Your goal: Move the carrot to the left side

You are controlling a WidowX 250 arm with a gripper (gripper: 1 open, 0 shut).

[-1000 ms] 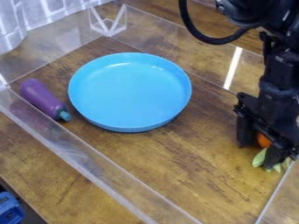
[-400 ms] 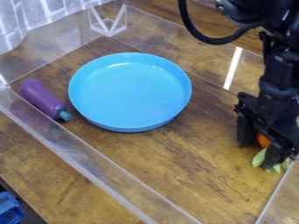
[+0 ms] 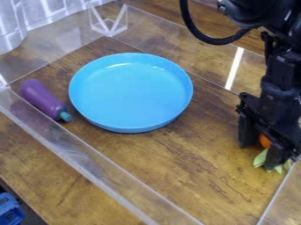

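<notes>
The carrot (image 3: 268, 142) lies on the wooden table at the far right; only a bit of orange body and its pale green leafy top (image 3: 273, 160) show. My gripper (image 3: 266, 141) stands straight down over it with the black fingers (image 3: 247, 132) on either side of the orange body. The fingers look closed around the carrot, which still rests on the table. Most of the carrot is hidden by the gripper.
A large blue plate (image 3: 129, 90) sits at the table's middle. A purple toy eggplant (image 3: 44, 98) with a teal stem lies at the left. Clear plastic walls (image 3: 70, 141) border the table. A clear plastic stand (image 3: 108, 19) is at the back.
</notes>
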